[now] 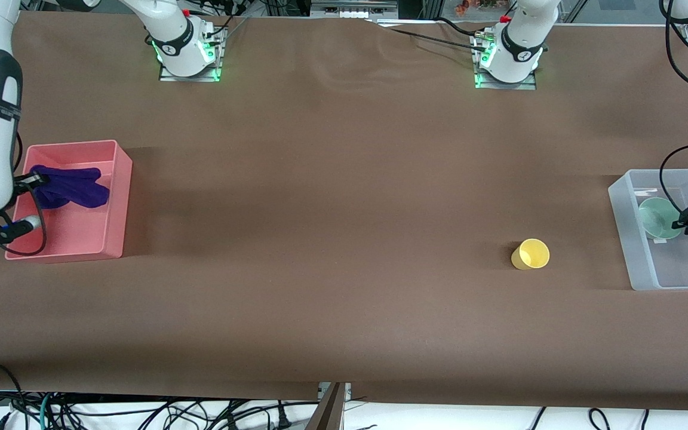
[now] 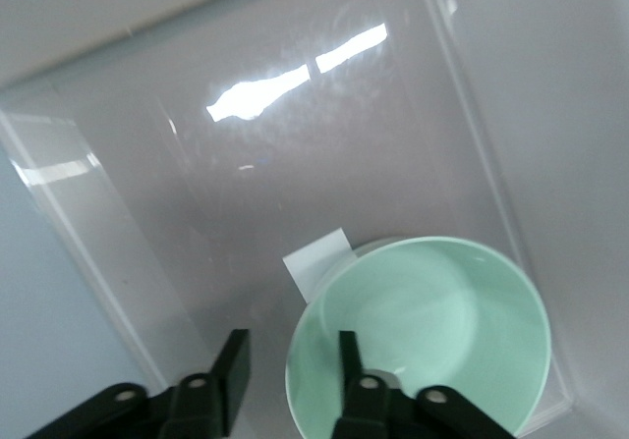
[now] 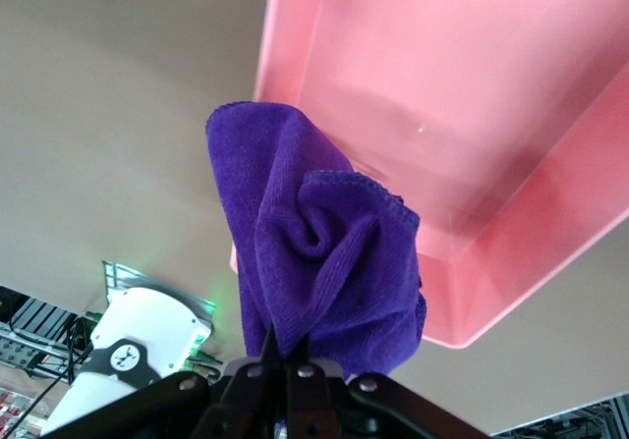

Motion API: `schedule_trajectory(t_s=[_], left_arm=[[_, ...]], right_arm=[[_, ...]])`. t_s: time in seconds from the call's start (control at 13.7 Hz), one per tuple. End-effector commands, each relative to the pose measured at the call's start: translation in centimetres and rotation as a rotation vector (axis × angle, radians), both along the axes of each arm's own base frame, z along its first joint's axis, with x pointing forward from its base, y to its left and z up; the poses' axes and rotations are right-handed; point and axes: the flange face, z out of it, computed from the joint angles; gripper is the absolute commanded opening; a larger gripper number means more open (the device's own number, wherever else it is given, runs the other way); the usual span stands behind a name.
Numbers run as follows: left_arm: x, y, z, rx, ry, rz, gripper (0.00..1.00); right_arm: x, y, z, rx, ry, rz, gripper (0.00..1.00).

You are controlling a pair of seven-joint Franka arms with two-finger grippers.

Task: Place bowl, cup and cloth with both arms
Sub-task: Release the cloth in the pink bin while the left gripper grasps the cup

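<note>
The pale green bowl [image 1: 654, 216] sits in the clear bin [image 1: 636, 239] at the left arm's end of the table. My left gripper [image 1: 681, 226] is open over it. In the left wrist view the gripper [image 2: 291, 341] straddles the rim of the bowl [image 2: 442, 331], one finger inside and one outside. My right gripper [image 1: 33, 179] is shut on the purple cloth [image 1: 72, 186] and holds it over the pink bin [image 1: 118, 197]. The cloth [image 3: 314, 243] hangs bunched from the gripper [image 3: 285, 339]. The yellow cup [image 1: 531, 254] is on the brown table, beside the clear bin.
The pink bin [image 3: 511, 85] stands at the right arm's end of the table. A white label [image 2: 316, 259] lies on the clear bin's floor [image 2: 197, 213] beside the bowl. Both arm bases stand along the table's edge farthest from the front camera.
</note>
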Motion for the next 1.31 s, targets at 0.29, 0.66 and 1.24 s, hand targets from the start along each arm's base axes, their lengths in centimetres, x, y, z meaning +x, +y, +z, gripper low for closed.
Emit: schedule_trajectory(t_s=[0.29,0.66,1.24], left_arm=[[6.5,-15.6,13.7,-0.019,0.0,-0.021,0.99],[10.4,-31.4,11.3,-0.004,0.068,0.098,0.97],[10.4,-38.2,0.7,-0.016,0.106,0.08,0.56]], right_arm=[[-1.6,-4.6,-4.2,0.017,-0.013,0.005,0.25],[-0.6,-2.8,0.9,0.06,-0.07,-0.004,1.0],[4.3,12.3,19.4,0.002,-0.575,0.06,1.0]])
